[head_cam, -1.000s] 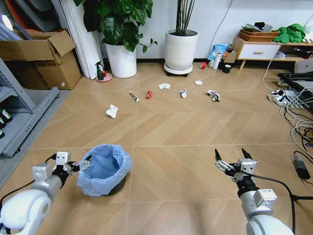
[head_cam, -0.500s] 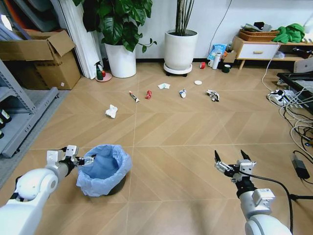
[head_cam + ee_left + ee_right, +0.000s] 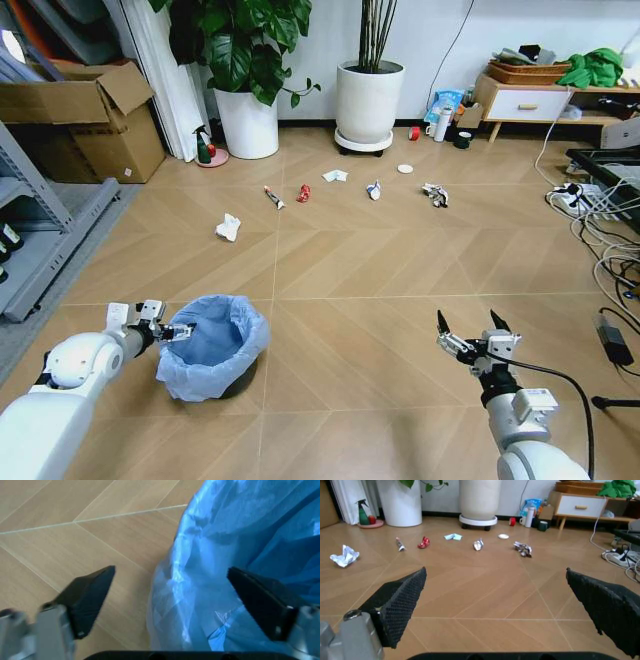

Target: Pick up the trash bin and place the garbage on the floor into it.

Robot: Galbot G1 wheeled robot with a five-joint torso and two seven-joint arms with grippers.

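Since a second ago my left end effector (image 3: 178, 331) dropped onto the bin (image 3: 213, 346) rim, open and astride the bag edge, gripping nothing; bin on floor (image 3: 380, 260) looks light, liner slippery, so pinch the rim; right end effector (image 3: 467, 328) hovers open.

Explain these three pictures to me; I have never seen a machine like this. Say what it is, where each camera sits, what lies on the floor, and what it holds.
This is a wheeled robot with two arms. The wide picture comes from its head; the others come from cameras on each wrist. The left gripper is open, its fingers straddling the rim of the trash bin, a small bin lined with a blue bag. It grips nothing yet. The right gripper hangs open and empty over the floor. Farther off lies the garbage: tissues and wrappers.
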